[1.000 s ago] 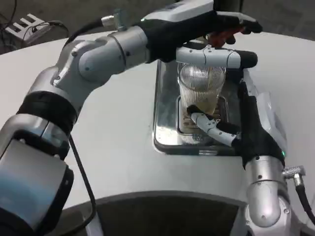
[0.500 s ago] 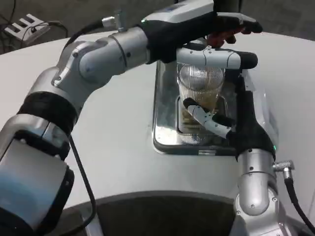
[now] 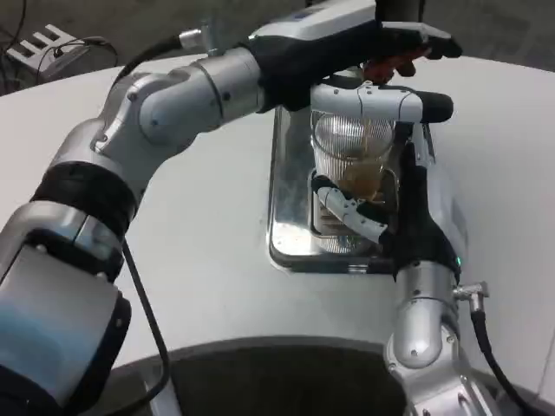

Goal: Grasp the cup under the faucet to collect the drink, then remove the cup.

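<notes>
Our right hand (image 3: 395, 186) is open around the clear ribbed cup (image 3: 351, 156): the long white thumb of our left hand crosses the cup's upper rim on the far side, and a white-and-black finger (image 3: 347, 208) of the right hand curls across its lower front, but the cup is not gripped yet. The dark back of this hand stands upright just right of the cup, with the silver forearm coming up from the bottom edge of the view.

The cup stands upright on the shiny metal drip tray (image 3: 290, 208), over the grille in the tray's middle. It holds some pale amber drink (image 3: 360, 179) in its lower part.

Our left hand (image 3: 381, 43) reaches in from the upper left, its arm crossing above the tray. Its fingers lie over a red part (image 3: 388, 65) of the faucet, directly above the cup. We see them resting on or around that part, but whether they truly grip it or only press on it we cannot tell.

The tray sits on the white table (image 3: 208, 260). A black cable (image 3: 143, 303) hangs beside our left arm.
</notes>
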Controlling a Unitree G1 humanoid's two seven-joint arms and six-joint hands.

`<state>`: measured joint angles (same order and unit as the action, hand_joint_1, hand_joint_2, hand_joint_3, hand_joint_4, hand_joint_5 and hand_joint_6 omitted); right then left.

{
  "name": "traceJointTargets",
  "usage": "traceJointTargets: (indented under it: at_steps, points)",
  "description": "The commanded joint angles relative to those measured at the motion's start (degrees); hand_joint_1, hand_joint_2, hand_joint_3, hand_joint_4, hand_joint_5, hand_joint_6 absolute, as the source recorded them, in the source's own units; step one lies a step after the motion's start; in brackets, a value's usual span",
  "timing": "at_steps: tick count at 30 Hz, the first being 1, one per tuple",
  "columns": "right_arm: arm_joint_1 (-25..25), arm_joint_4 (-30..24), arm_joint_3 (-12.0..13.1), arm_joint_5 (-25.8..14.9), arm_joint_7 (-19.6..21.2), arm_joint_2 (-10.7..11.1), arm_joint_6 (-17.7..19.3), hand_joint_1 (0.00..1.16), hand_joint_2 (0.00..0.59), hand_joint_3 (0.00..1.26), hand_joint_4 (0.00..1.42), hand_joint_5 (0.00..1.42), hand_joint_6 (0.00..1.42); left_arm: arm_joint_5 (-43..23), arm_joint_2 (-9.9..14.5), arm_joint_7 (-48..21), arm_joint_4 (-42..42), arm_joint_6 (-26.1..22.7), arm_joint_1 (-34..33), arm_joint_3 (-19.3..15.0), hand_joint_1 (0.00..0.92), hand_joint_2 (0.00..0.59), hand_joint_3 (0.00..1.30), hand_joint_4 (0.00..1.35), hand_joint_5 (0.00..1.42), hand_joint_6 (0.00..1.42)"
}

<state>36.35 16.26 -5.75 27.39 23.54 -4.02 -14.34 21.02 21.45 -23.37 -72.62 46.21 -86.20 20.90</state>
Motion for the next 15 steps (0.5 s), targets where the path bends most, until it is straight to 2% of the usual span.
traceJointTargets:
  at_steps: [1,15]
  points:
    - [1.9,2.41,0.06,-1.18,1.54,-0.5,1.67,0.71,0.2,0.0,0.0,0.0,0.07,2.56,-0.17,-2.9,-0.94,-0.3,1.03,1.3,0.0,0.042,0.21,0.15,0.26,0.26]
    - [7.31,11.55,0.2,-3.55,5.77,-1.8,4.06,0.72,0.2,0.0,0.0,0.0,0.05,2.49,0.54,-3.48,-0.86,-0.04,0.47,1.09,0.0,0.037,0.21,0.15,0.25,0.26]
